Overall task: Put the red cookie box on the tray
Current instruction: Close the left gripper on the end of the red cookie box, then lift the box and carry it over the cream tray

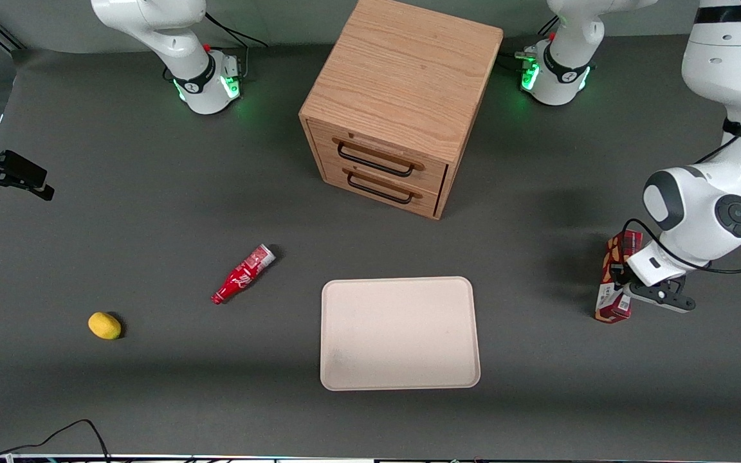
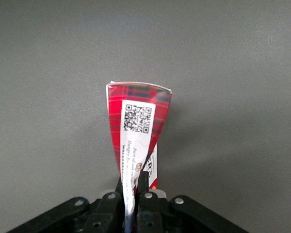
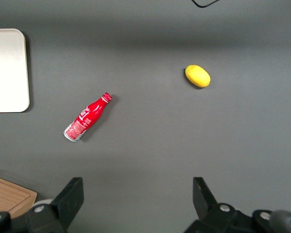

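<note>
The red cookie box [image 1: 615,278] is at the working arm's end of the table, well away from the tray sideways. It is dark red with tan cookie pictures and white label patches. My left gripper [image 1: 621,287] is shut on it. In the left wrist view the box [image 2: 136,121] reaches out from between the black fingers [image 2: 144,187], showing red tartan and a white QR label, with my gripper [image 2: 133,191] clamped around its middle. I cannot tell whether the box rests on the table or hangs just above it. The beige tray [image 1: 399,333] lies empty, nearer the front camera than the cabinet.
A wooden two-drawer cabinet [image 1: 396,109] stands at the back middle. A small red bottle [image 1: 242,274] lies beside the tray toward the parked arm's end, and a yellow lemon [image 1: 105,325] farther that way. Bottle [image 3: 86,118], lemon [image 3: 197,76] and tray corner [image 3: 7,70] show in the right wrist view.
</note>
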`<state>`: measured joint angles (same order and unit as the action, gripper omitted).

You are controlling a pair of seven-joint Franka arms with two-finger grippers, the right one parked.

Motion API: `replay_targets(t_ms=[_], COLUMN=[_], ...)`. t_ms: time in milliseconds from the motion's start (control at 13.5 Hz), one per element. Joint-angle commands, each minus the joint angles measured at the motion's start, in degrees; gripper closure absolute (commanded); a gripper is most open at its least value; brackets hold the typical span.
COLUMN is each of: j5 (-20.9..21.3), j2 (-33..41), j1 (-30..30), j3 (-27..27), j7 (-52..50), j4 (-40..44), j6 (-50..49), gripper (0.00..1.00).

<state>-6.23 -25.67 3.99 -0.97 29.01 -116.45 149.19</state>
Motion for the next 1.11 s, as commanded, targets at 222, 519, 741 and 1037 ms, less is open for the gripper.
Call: replay_targets(t_ms=[222,519,741,1037], j5=[-1.0,-0.2,0.2,1.7], j2=[2.5,8.7,10.0,10.0], j1=[-0.2,-0.7,-0.7,-2.3], j3=[0.2,0.2,-0.1,0.5], j7=[1.4,-1.8,-4.1,-11.0], j4=[0.4,12.0,25.6,40.8], j6=[-1.2,-25.5,-45.0,-62.2], gripper=[1.00,1.00,1.00,1.00])
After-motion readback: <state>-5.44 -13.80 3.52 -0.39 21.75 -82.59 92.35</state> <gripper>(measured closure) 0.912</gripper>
